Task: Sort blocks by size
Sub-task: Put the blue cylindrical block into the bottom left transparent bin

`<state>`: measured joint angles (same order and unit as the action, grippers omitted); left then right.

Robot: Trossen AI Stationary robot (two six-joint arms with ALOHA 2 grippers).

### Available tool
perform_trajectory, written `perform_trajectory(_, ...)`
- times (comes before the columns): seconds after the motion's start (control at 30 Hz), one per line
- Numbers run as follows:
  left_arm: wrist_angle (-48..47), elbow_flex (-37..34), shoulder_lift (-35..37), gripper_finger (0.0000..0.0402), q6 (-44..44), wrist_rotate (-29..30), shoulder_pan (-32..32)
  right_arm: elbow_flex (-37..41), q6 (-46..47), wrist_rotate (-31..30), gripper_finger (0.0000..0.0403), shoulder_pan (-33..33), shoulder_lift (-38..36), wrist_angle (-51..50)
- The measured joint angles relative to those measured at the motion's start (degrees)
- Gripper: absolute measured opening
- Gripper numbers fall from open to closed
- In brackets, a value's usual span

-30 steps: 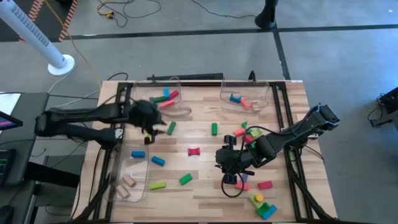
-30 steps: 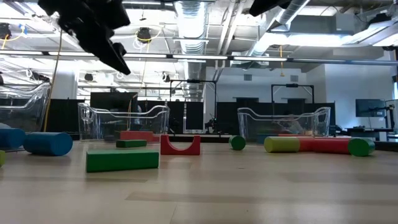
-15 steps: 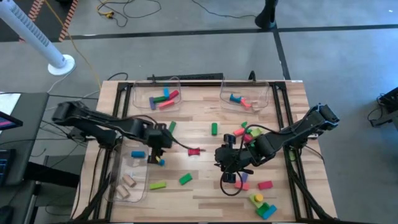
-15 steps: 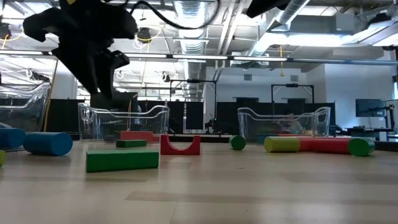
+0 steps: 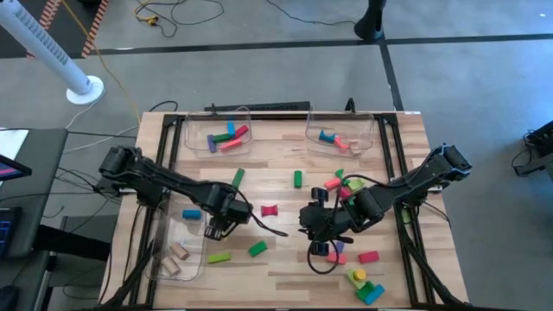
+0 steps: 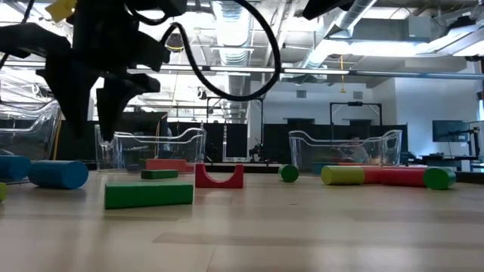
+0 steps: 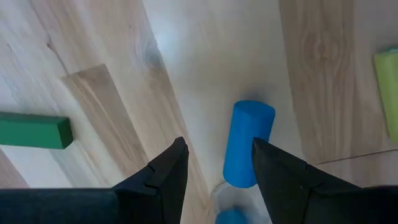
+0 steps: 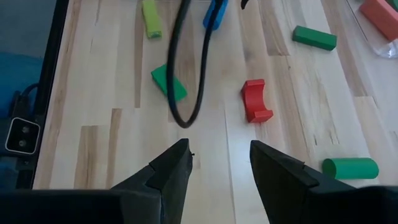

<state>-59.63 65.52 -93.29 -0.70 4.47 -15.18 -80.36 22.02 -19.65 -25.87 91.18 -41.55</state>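
Left gripper [image 5: 219, 226] over a blue cylinder, right gripper [image 5: 316, 231] parked mid-table.

High: blocks [image 5: 258, 249] scattered on the wooden table [image 5: 276, 268]; three clear bins [image 5: 218, 136].
Low: red arch [image 6: 219, 176], green bar [image 6: 148, 194], two blue cylinders at left.
Left wrist: fingers parted, empty, one blue cylinder [image 7: 247, 143] on the wood just ahead.
Right wrist: fingers parted, empty; one red arch, three green blocks.

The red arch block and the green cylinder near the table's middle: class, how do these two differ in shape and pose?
The red arch block is red with a curved notch cut into one side; the green cylinder is green and round, with no notch. In the low view the arch shows its broad face, while the cylinder shows its round end. Both lie loose on the table, outside the bins.
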Motion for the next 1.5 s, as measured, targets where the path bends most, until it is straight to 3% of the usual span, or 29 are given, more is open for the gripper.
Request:
perform_trajectory(0.53, 0.56, -0.08, 0.50, 0.0169, 2.77, -2.60, -2.14, 0.02, -0.01, 0.01, 0.0198, -0.87, 0.00, -0.03)
perform_trajectory(0.97, 7.36, -6.06, 0.41, 0.0169, 3.36, -8.20, -2.16, 0.02, 0.59, 0.00, 0.0198, -1.90, 0.00, -0.03)
perform_trajectory(1.33, 12.46, -9.41, 0.17, 0.0169, 1.86, -8.69, -1.69, 0.02, 0.57, -0.06, 0.0198, -1.88, 0.00, 0.19)
perform_trajectory(1.5, 11.54, -9.51, -3.54, 0.0169, 1.87, -6.83, -0.49, 0.02, 0.55, -0.06, 0.0198, -1.88, 0.00, 0.30)
